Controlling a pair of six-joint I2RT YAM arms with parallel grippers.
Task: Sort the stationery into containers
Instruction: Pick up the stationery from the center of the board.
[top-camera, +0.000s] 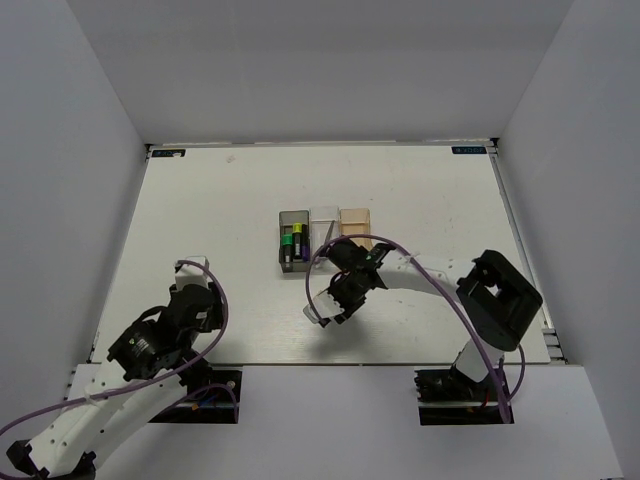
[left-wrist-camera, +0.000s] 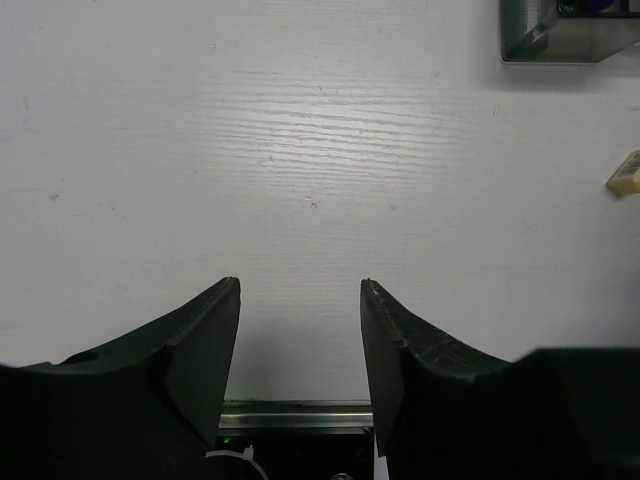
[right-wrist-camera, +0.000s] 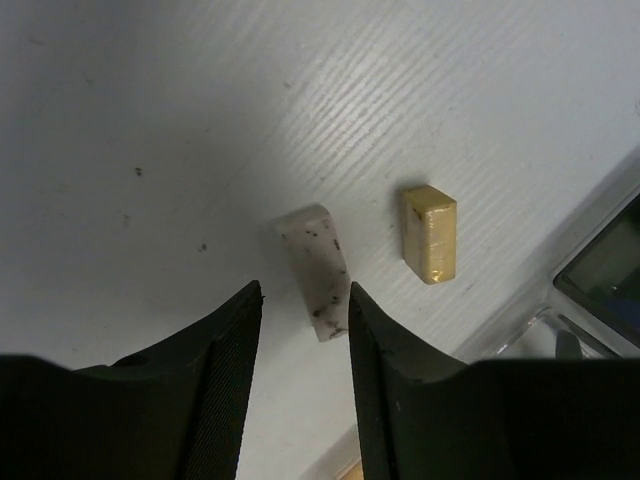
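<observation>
My right gripper stands open low over the table, its fingertips either side of the near end of a tiny grey speckled block that lies close to the right finger. A tiny tan block lies just beside it. In the top view this gripper hangs in front of the three bins and covers both blocks. The dark grey bin holds yellow-, green- and purple-capped markers. The clear bin and the orange bin stand to its right. My left gripper is open and empty near the table's front left.
A corner of the clear bin shows at the lower right of the right wrist view. The left wrist view shows the dark grey bin at top right and the table's metal front rail below the fingers. White walls enclose the table.
</observation>
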